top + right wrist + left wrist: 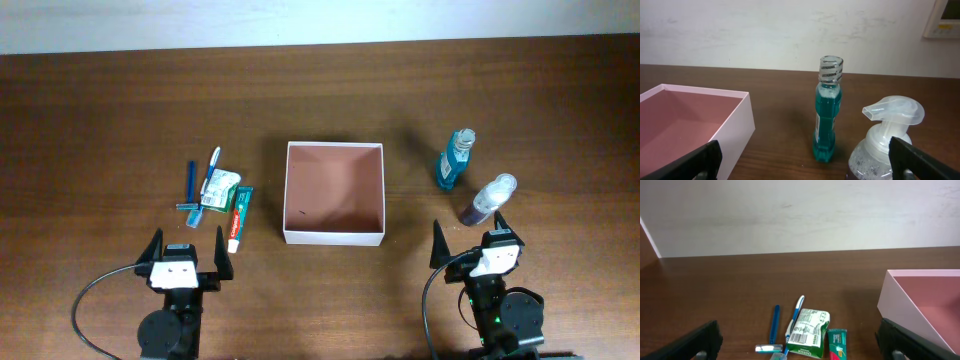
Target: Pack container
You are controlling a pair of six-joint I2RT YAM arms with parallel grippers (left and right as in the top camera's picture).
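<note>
The container [334, 236], a square white box with a pinkish-brown inside, sits open and empty mid-table; it also shows in the left wrist view [900, 305] and the right wrist view [735, 125]. Left of it lie a blue razor [190, 188], a toothbrush [211, 172], a green-white soap packet [221, 189] and a toothpaste tube [240, 217]. Right of it stand a teal mouthwash bottle [455, 160] and a clear pump bottle [489, 198] with purple liquid. My left gripper [185, 255] is open and empty, near the toiletries. My right gripper [478, 245] is open and empty, just before the pump bottle [887, 145].
The dark wooden table ends at a white wall at the back. In the left wrist view the razor [774, 327], soap packet [809, 331] and toothpaste [837, 344] lie just ahead. The mouthwash bottle [828, 115] stands between box and pump bottle.
</note>
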